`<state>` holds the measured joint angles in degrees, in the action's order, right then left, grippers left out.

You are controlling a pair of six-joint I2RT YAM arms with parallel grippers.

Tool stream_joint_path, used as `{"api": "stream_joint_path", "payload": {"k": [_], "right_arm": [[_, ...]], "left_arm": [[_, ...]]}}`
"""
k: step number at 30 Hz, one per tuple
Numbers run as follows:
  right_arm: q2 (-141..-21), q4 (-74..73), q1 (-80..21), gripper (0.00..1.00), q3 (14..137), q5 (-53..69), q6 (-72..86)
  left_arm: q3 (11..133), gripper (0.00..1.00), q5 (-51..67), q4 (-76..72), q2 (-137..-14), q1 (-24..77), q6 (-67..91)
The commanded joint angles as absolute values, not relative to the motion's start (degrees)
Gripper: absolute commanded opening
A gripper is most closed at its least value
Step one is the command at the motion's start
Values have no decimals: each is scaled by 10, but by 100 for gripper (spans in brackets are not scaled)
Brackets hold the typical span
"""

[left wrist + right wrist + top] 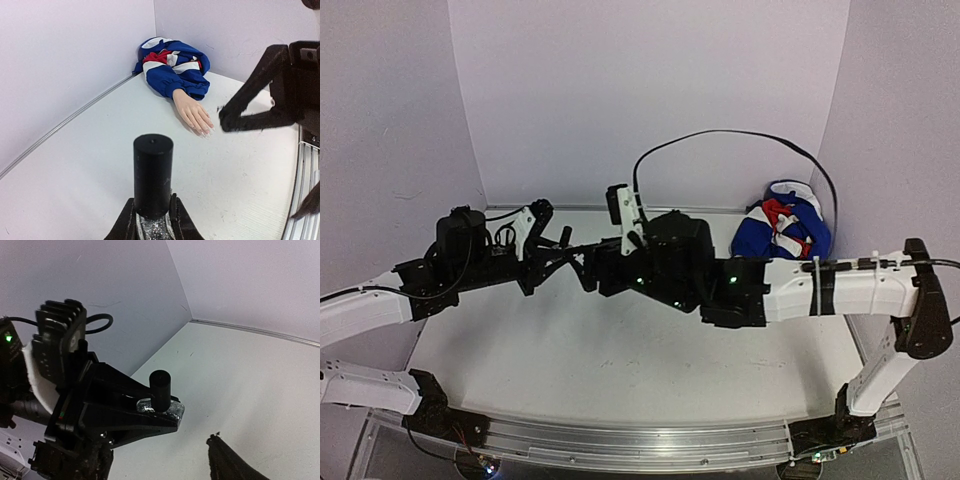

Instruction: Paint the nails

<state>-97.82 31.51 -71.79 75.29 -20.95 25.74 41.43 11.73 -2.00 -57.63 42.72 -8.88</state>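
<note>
A small bottle with a tall black cap (152, 172) and a glittery silver body is clamped between the fingers of my left gripper (152, 220), which is shut on the body. In the right wrist view the same bottle (161, 389) sits in the left gripper, above the table. My right gripper (161, 442) is open beside and below it, holding nothing; its rough black fingertip (220, 452) shows at the bottom right. The mannequin hand (192, 112) lies palm down on the table, its nails (206, 132) pointing toward the arms. Its blue, white and red sleeve (172, 67) is bunched in the back corner.
From above, both arms meet over the middle of the white table (620, 360), and the sleeve (782, 232) lies at the back right. White walls (650, 90) close in the back and sides. A metal rail (640, 440) runs along the near edge.
</note>
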Motion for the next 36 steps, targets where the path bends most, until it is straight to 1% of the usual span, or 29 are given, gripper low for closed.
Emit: {"api": "stream_joint_path", "payload": {"k": [1, 4, 6, 12, 14, 16, 18, 24, 29, 31, 32, 34, 36], "right_arm": [[-874, 372, -656, 79, 694, -96, 242], [-842, 394, -609, 87, 651, 18, 249], [-829, 411, -585, 90, 630, 87, 250], [-834, 471, -564, 90, 613, 266, 243], [-849, 486, -564, 88, 619, 307, 244], [-866, 493, -564, 83, 630, 339, 246], [-886, 497, -564, 78, 644, 363, 247], [-925, 503, -564, 64, 681, 386, 252], [-948, 507, -564, 48, 701, 403, 255], [-956, 510, -564, 37, 708, 412, 258], [-959, 512, -564, 34, 710, 417, 261], [-966, 520, -565, 30, 713, 427, 268], [-971, 522, -567, 29, 715, 433, 270]], "left_arm": [[437, 0, 94, -57, -580, 426, -76], [440, 0, 120, -57, -584, 422, -67], [445, 0, 172, -56, -591, 420, -58], [479, 0, 432, -56, -637, 417, -37], [491, 0, 509, -57, -660, 416, -27], [500, 0, 554, -57, -678, 417, -16], [504, 0, 574, -57, -689, 417, -10], [500, 0, 587, -57, -685, 418, -15], [502, 0, 605, -58, -687, 421, -16], [501, 0, 605, -58, -685, 421, -17], [500, 0, 605, -57, -685, 423, -17], [501, 0, 603, -57, -683, 423, -18], [500, 0, 601, -57, -681, 423, -19]]}}
